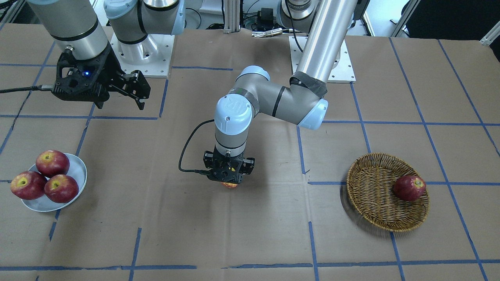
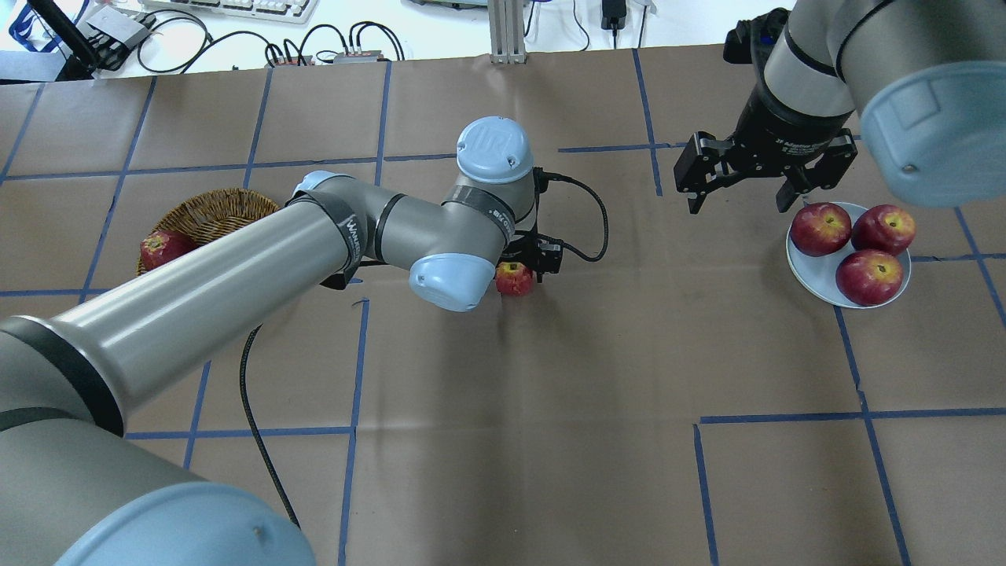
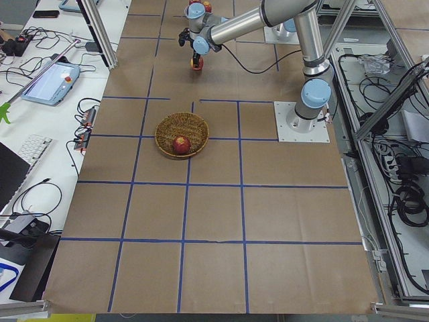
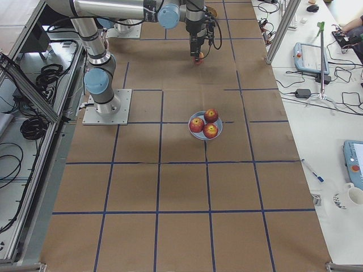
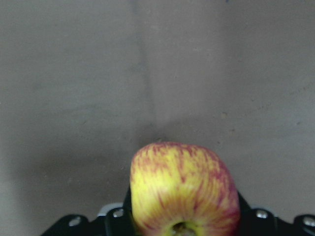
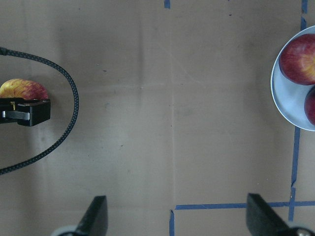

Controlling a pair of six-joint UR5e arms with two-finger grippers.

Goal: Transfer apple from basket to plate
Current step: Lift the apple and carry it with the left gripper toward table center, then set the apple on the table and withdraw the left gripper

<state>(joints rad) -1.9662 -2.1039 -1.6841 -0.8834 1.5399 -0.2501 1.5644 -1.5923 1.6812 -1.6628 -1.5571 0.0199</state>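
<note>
The left gripper (image 1: 228,178) points straight down over the middle of the desk, about halfway between its left and right ends, and its jaws are opening around the apple (image 1: 230,185), a yellow fruit with red streaks. In the left wrist view the apple fills the space between the black fingers, stem dimple toward the camera, with a soft shadow on the brown paper (image 1: 250,234) below it. Whether the fruit touches the paper cannot be told. A black cable (image 1: 186,152) loops from this wrist. The basket (image 1: 367,175) sits toward the left end of the desk, well apart from the yellow apple, and one dark red apple (image 1: 409,187) lies inside it against the wicker wall. The plate (image 1: 77,168) rests toward the right end, well apart from the left gripper, and carries three dark red apples (image 1: 52,162) that touch one another and cover most of it. The right gripper (image 2: 740,206) hangs above the paper near the plate, on the side that faces the desk's middle, its jaws spread wide with nothing between them. Blue tape lines (image 1: 308,246) cross the paper in a grid.
</note>
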